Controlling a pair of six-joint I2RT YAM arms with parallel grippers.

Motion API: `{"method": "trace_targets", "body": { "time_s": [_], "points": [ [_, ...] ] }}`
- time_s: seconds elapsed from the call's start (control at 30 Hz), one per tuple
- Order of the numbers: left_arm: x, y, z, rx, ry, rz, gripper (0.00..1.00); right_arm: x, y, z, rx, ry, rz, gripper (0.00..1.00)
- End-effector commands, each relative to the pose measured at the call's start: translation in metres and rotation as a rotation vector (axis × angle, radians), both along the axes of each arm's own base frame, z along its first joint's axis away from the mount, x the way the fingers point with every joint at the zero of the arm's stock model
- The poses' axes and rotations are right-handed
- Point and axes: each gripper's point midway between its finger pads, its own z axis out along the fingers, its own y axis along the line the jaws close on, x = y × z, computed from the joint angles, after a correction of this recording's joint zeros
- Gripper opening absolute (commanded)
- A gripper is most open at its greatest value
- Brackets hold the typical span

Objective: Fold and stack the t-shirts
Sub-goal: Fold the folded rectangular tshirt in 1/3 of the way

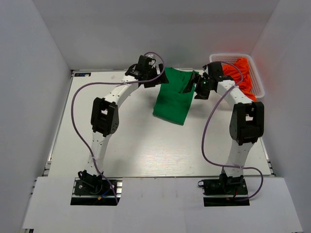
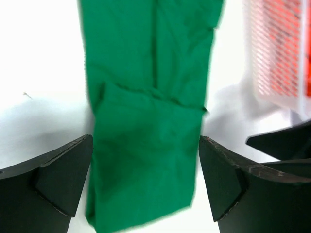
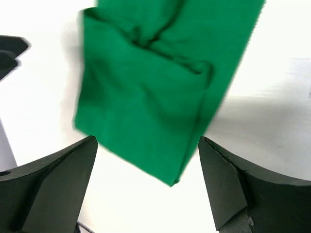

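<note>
Left gripper (image 2: 146, 141) — jaws spread, holding nothing.
Green t-shirt (image 1: 172, 99) — folded into a long strip, flat on the table (image 1: 136, 145) near its far edge, between both grippers.
Right gripper (image 3: 148, 141) — spread, empty.
Orange t-shirts (image 1: 245, 77) — heaped in the basket (image 1: 226, 57), far right corner.

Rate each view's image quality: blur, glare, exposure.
Top external: sharp, evenly lit, though the orange shirts glow oversaturated. Left wrist: table blown out to white, basket soft and washed out. Right wrist: green shirt edges smeared by blur, table overexposed.
</note>
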Motion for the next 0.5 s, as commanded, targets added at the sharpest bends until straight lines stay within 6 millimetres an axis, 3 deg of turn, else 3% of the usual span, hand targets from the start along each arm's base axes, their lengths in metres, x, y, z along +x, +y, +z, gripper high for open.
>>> {"method": "trace_targets", "body": {
  "time_s": [0.0,0.13,0.2,0.4,0.43,0.47],
  "points": [
    [-0.028,-0.015,0.062,-0.095,-0.065,-0.122,1.00,-0.008,0.018,0.034,0.041,-0.144,0.066,0.90],
    [-0.063,-0.037,0.033,-0.158,0.043,-0.252,1.00,-0.008,0.034,0.034,0.131,-0.142,0.095,0.90],
    [-0.071,-0.036,0.006,-0.148,0.114,-0.248,1.00,-0.007,0.039,0.028,0.165,-0.132,0.100,0.90],
    [-0.105,-0.024,-0.040,-0.249,0.262,-0.335,1.00,0.019,0.051,0.016,0.260,-0.173,0.106,0.90],
    [-0.107,-0.022,-0.045,-0.245,0.275,-0.333,1.00,0.022,0.052,-0.002,0.271,-0.149,0.107,0.90],
    [-0.105,-0.021,-0.047,-0.227,0.261,-0.327,1.00,0.024,0.056,-0.005,0.289,-0.150,0.115,0.90]
  ]
}}
